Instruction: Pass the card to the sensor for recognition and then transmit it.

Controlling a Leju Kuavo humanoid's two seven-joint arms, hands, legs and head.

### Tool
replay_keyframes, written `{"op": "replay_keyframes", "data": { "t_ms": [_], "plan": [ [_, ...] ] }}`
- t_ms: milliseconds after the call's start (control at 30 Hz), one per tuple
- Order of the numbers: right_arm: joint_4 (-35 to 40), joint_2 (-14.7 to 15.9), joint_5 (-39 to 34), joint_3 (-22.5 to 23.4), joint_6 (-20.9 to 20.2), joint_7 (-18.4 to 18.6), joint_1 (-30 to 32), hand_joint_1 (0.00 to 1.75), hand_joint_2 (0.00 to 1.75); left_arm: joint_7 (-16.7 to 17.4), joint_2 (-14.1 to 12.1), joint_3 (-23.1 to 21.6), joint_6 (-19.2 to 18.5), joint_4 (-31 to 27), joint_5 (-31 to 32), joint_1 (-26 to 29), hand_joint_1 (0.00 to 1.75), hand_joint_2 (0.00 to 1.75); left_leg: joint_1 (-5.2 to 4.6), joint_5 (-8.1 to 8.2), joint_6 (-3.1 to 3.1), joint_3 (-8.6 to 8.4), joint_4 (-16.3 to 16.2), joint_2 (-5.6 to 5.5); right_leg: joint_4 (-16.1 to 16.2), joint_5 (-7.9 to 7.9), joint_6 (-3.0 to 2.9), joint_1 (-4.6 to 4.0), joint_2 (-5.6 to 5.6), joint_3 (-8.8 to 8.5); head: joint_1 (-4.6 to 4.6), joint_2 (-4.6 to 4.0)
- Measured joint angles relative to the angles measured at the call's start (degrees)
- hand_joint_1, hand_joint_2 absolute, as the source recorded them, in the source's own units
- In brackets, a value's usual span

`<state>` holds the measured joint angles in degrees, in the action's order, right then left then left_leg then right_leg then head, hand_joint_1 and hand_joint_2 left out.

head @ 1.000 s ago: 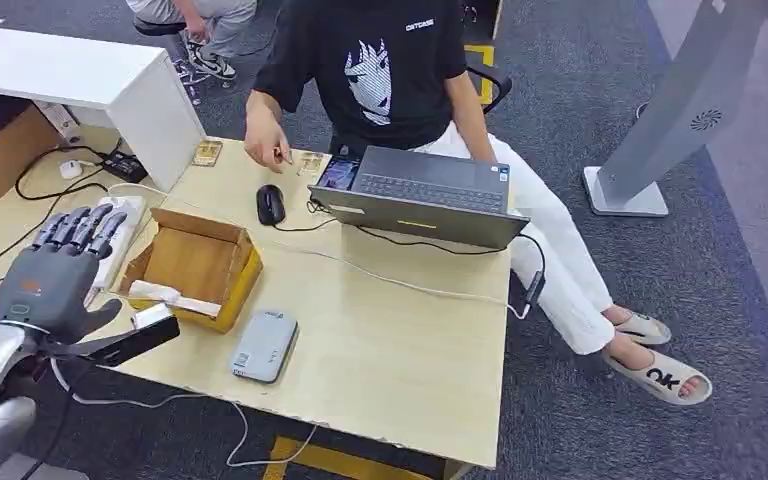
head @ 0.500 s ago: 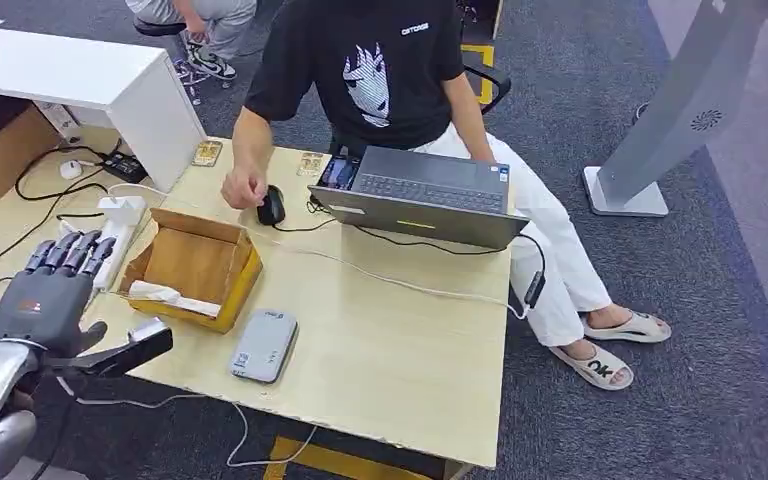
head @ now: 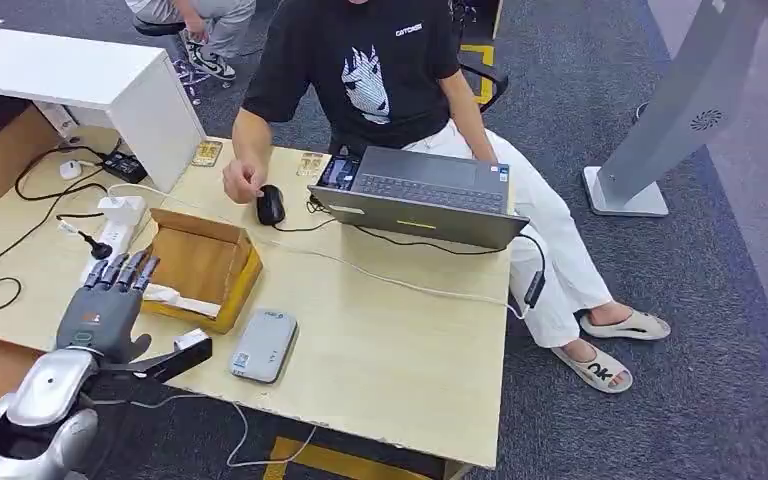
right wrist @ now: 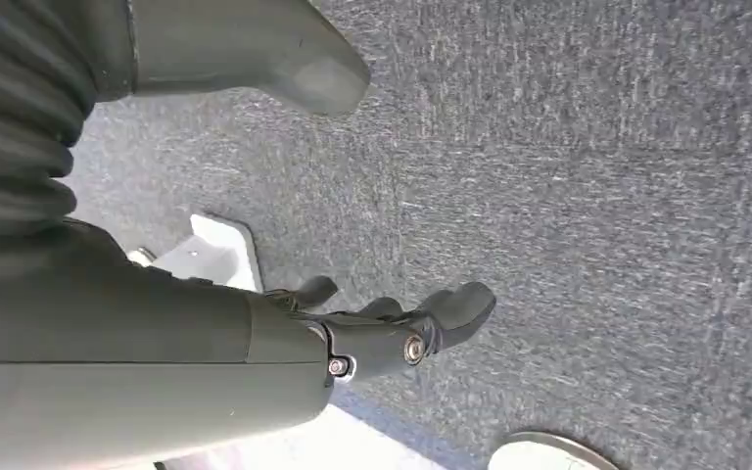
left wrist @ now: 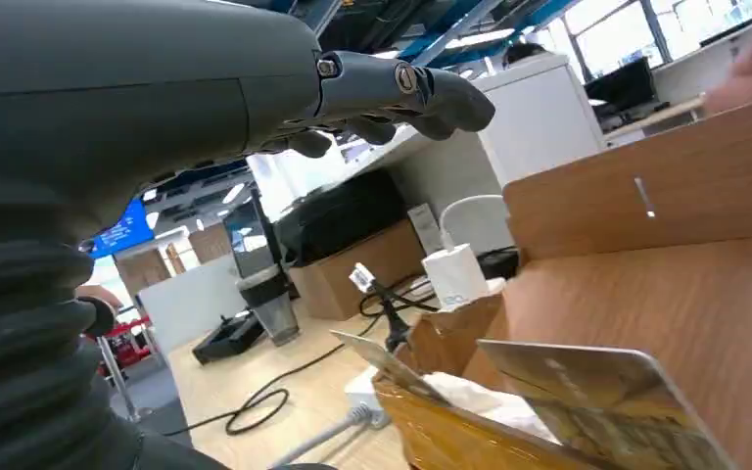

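1. Two hands were checked. The left hand (head: 110,300) hovered at the near-left corner of the cardboard box (head: 200,262), fingers (head: 125,270) straight, slightly spread and holding nothing.
2. The right hand (right wrist: 372,333) hung over the carpet, fingers loosely bent, thumb apart, holding nothing.
3. The card (left wrist: 597,401) stood tilted against the near wall of the box, beside crumpled white paper (head: 172,297), as seen in the left wrist view. Its long axis appeared to run along that wall.
4. The card lay ahead of and below the left fingertips, at roughly 2 to 3 o'clock from the hand in the head view. The left hand was the nearer one.
5. The grey card reader (head: 265,345) lay flat on the table (head: 410,350) at about 4 o'clock from the left hand, just beside the box.
6. The grasp was judged not yet begun.
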<state>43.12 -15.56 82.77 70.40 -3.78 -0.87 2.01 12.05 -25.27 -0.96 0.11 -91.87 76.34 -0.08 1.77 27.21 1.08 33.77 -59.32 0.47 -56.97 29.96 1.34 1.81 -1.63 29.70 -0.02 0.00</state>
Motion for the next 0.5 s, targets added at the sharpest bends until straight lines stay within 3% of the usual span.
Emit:
{"op": "replay_keyframes", "data": {
  "t_ms": [500],
  "plan": [
    [-0.5,0.0,0.8,0.0,1.6,-1.7,-0.1,0.00,1.75,-0.3,1.7,-3.5,-1.2,2.5,1.7,-3.2,0.00,1.75,0.00,0.00,0.00,0.00,0.0,0.01,0.0,0.00,0.00,0.00,0.01,-0.11,0.00,0.00]
  ]
}}
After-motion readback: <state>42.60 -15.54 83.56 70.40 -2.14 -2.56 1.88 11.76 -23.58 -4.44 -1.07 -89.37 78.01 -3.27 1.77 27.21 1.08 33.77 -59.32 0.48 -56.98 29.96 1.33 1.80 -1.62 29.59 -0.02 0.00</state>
